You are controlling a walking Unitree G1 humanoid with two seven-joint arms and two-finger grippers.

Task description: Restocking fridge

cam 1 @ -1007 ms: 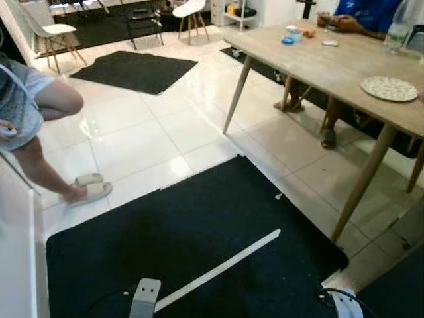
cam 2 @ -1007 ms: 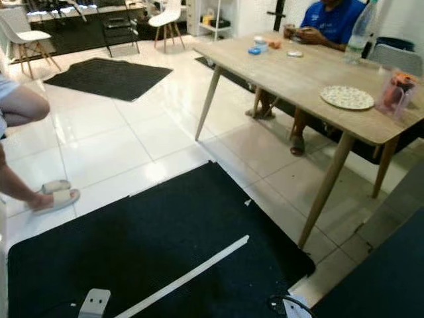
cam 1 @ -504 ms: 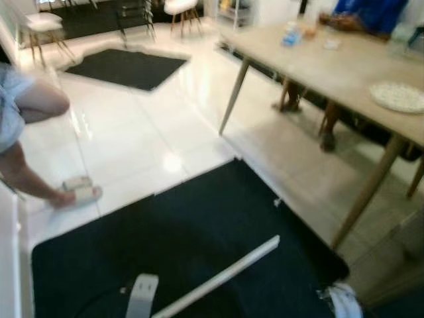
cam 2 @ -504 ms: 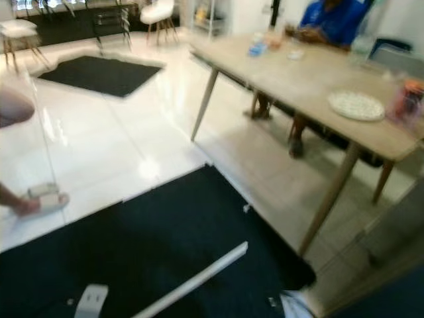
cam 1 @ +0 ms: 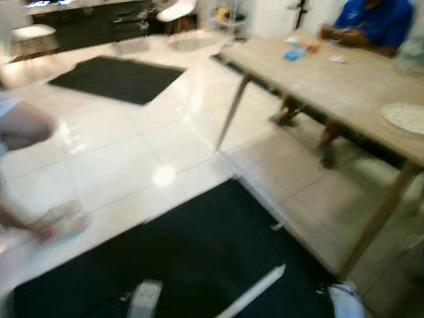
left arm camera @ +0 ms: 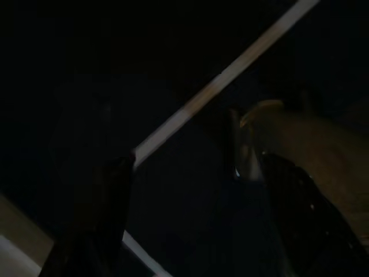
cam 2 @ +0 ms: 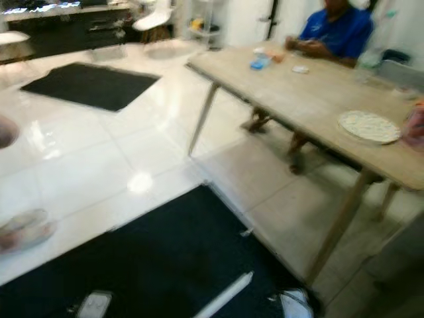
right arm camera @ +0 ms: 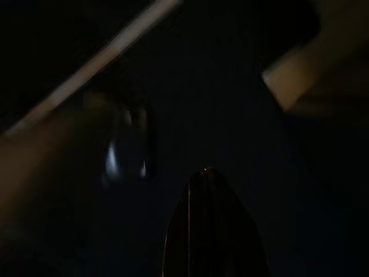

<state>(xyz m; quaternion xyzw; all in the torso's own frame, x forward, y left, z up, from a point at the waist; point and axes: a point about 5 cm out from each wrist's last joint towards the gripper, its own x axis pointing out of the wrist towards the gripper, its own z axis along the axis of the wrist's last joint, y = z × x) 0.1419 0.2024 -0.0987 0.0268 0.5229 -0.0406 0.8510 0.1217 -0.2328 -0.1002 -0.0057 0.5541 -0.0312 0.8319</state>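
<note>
Panning up and rightward since a second ago: black floor mat (cam 1: 199, 258) recedes, long light wooden table (cam 2: 311, 93) nears; no fridge yet. Both claws hang idle, state cannot be told.

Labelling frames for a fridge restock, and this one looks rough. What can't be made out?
- Small items on the wooden table: blurred, too small to identify.
- Left end effector, wrist view: too dark.
- Right end effector: likewise.
- Sandal: motion-blurred.

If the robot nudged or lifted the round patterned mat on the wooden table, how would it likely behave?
The round mat lies flat and thin near the edge of the wooden table, so it would probably slide rather than roll or tip. It looks light. Blur hides whether it is stiff or floppy.
</note>
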